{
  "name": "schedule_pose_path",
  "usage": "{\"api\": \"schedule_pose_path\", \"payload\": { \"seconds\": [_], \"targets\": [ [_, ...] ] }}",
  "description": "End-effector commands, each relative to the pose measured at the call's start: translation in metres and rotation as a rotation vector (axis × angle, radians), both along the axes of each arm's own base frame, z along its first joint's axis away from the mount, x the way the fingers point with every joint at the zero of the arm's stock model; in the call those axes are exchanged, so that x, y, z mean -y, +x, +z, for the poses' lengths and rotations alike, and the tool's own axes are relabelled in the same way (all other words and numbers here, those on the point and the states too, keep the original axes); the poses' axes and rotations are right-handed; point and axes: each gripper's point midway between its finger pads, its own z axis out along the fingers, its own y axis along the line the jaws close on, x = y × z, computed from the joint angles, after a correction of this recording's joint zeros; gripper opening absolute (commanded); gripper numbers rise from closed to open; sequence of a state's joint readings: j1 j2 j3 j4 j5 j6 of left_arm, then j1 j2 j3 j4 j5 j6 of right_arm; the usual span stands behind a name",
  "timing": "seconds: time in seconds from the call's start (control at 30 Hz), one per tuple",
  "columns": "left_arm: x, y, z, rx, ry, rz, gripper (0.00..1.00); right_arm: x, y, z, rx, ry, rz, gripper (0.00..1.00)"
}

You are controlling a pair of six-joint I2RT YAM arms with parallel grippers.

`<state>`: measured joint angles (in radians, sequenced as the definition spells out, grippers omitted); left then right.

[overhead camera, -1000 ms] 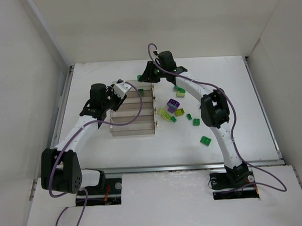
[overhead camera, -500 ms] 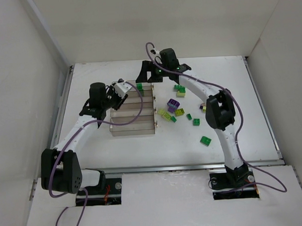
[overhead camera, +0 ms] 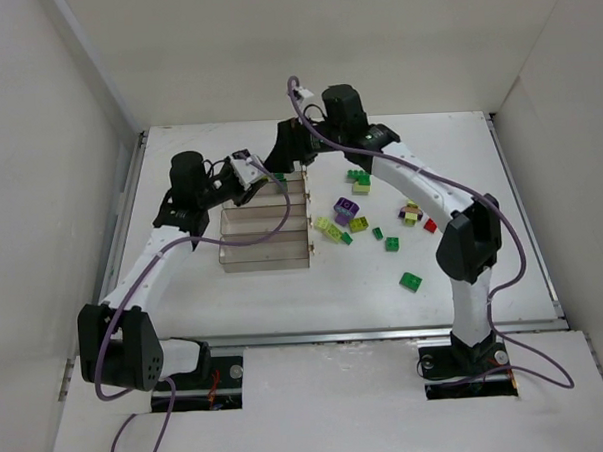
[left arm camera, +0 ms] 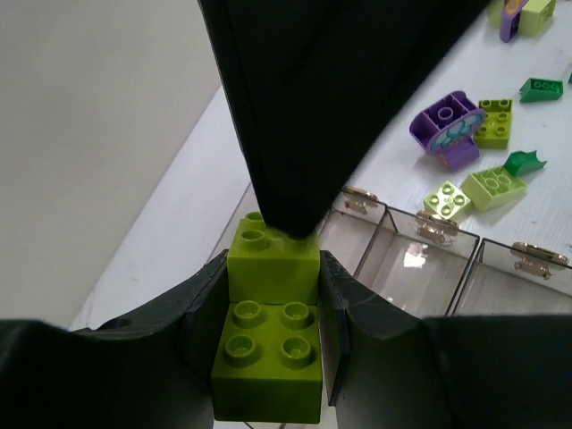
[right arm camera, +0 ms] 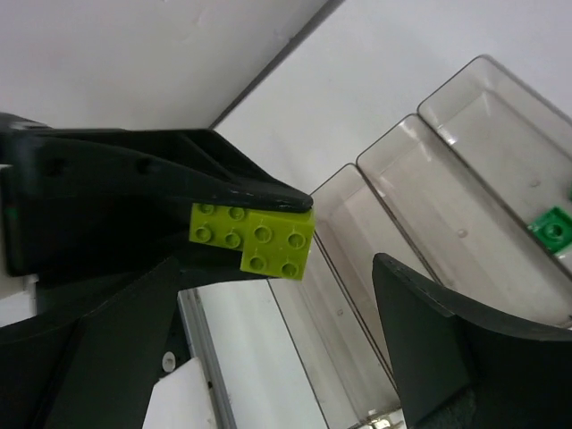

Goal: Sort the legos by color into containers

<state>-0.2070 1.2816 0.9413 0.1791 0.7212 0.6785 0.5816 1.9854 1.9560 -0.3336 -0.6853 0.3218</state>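
Left gripper [left arm camera: 273,299] clamped on two stacked lime-green plastic bricks [left arm camera: 273,268] over far end of clear four-bin tray [overhead camera: 267,267]; right gripper [overhead camera: 283,155], fingers apart, crowds them; loose bricks [overhead camera: 411,280] beside tray.

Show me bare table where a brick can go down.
Bare: the table strip between tray and near edge, left of the green brick; also the far right corner. Crowded: the loose legos right of the tray.
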Motion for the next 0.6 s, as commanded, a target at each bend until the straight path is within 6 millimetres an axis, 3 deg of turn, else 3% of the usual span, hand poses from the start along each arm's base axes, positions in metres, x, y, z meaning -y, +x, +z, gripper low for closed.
{"api": "schedule_pose_path", "payload": {
  "seconds": [0.0,0.07,0.1,0.13,0.17,0.27,0.3,0.37,0.4,0.47,0.5,0.57],
  "targets": [
    [0.012,-0.001,0.045,0.135,-0.029,-0.093,0.0,-0.013,-0.002,-0.004,0.005,-0.003,0.037,0.93],
    [0.012,-0.003,0.043,0.135,-0.024,-0.104,0.0,-0.019,-0.002,-0.01,-0.017,-0.01,0.044,0.93],
    [0.017,-0.003,0.042,0.126,-0.023,-0.114,0.0,-0.02,-0.001,0.0,-0.007,0.005,0.041,0.91],
    [0.017,-0.003,0.042,0.125,-0.023,-0.114,0.0,-0.022,-0.001,-0.006,-0.019,0.002,0.052,0.91],
    [0.017,-0.003,0.042,0.125,-0.023,-0.114,0.0,-0.023,-0.002,0.001,-0.004,0.016,0.061,0.91],
    [0.019,-0.003,0.044,0.126,-0.021,-0.115,0.0,-0.023,-0.002,0.001,-0.012,0.019,0.059,0.81],
    [0.019,-0.003,0.044,0.126,-0.021,-0.115,0.0,-0.023,-0.004,-0.002,-0.022,0.017,0.069,0.72],
    [0.018,-0.003,0.044,0.119,-0.024,-0.104,0.0,-0.024,-0.005,-0.006,-0.025,0.018,0.077,0.63],
    [0.017,-0.001,0.044,0.119,-0.022,-0.094,0.0,-0.024,-0.008,-0.009,-0.037,0.017,0.09,0.51],
    [0.016,0.0,0.045,0.119,-0.028,-0.083,0.0,-0.024,-0.008,-0.009,-0.037,0.017,0.09,0.37],
    [0.016,0.0,0.045,0.119,-0.028,-0.083,0.0,-0.025,-0.007,-0.008,-0.028,0.022,0.09,0.22],
    [0.016,0.0,0.045,0.119,-0.028,-0.083,0.04,-0.024,-0.009,-0.004,-0.02,0.032,0.101,0.08]
  ]
}}
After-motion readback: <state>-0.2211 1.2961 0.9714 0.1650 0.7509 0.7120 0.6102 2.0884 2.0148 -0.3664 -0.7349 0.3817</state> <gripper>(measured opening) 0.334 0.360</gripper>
